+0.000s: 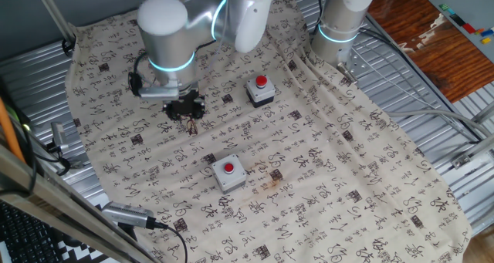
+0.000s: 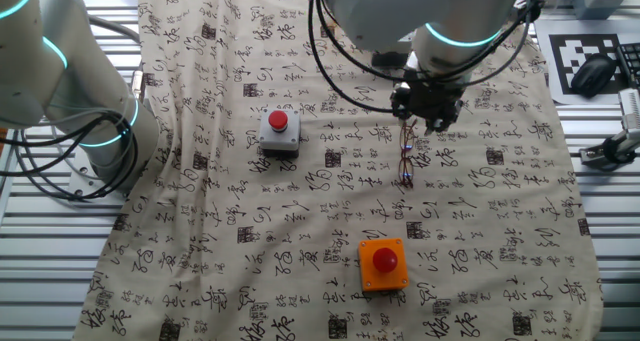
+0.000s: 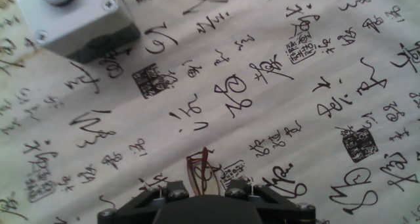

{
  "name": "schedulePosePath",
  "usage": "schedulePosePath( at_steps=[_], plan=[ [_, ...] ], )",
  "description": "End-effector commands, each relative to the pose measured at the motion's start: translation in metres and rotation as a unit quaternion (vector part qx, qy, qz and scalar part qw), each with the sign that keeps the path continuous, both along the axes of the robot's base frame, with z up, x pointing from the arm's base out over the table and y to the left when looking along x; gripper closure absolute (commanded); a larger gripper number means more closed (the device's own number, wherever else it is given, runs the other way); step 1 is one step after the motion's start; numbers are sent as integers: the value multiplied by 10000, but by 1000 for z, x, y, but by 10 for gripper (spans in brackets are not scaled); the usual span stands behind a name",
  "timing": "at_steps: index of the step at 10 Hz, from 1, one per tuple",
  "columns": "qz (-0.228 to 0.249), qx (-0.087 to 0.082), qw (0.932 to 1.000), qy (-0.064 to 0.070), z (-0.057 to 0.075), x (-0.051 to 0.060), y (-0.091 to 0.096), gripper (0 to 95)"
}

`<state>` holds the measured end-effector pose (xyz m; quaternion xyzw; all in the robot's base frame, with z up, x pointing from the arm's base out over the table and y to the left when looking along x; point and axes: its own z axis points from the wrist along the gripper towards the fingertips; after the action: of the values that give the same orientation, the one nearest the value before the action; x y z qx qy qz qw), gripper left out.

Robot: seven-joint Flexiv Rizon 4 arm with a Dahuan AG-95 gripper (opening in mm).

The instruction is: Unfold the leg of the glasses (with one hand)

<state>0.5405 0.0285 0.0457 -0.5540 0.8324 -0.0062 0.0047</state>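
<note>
**Claw at the glasses above the printed cloth**

Cream cloth (image 1: pixel 324 186) printed all over with black calligraphy covers the table (image 1: pixel 432 139), whose ribbed metal shows at the edges. From where I stand, the silver arm (image 1: pixel 166 24) bends over the far left part of the cloth in one fixed view, its wrist turned straight down and a ring of cyan light glowing at the joint. The black claw (image 1: pixel 186 109) hangs just above the cloth, pointing down.

Directly under it are the glasses (image 1: pixel 191 126), a thin reddish-brown wire frame. In the other fixed view they (image 2: pixel 406 161) appear as a narrow shape running from the claw (image 2: pixel 428 116) towards the near side. The hand view shows the frame (image 3: pixel 201 170) rising between the two fingertips of the claw (image 3: pixel 202 190), with the fingers close on either side. Whether the fingers actually press on the wire I cannot tell; the contact is hidden at the bottom edge of that view.

A grey button box (image 1: pixel 261 91) with a red button sits to the right of the claw in one fixed view, well apart from the glasses. A second button box (image 1: pixel 228 173) sits nearer, towards the middle of the cloth; in the other fixed view it (image 2: pixel 383 263) looks orange.
</note>
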Motion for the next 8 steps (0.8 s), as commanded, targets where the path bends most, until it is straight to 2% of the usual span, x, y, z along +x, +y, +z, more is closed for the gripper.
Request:
schedulePosePath(
  at_steps=[1,5,8],
  plan=[
    [-2,46,10000,-22,-10,2,-3,760],
    [-13,62,10000,-17,-12,1,-4,760],
    [-15,97,10000,-17,-14,-5,-4,760]
  ],
)
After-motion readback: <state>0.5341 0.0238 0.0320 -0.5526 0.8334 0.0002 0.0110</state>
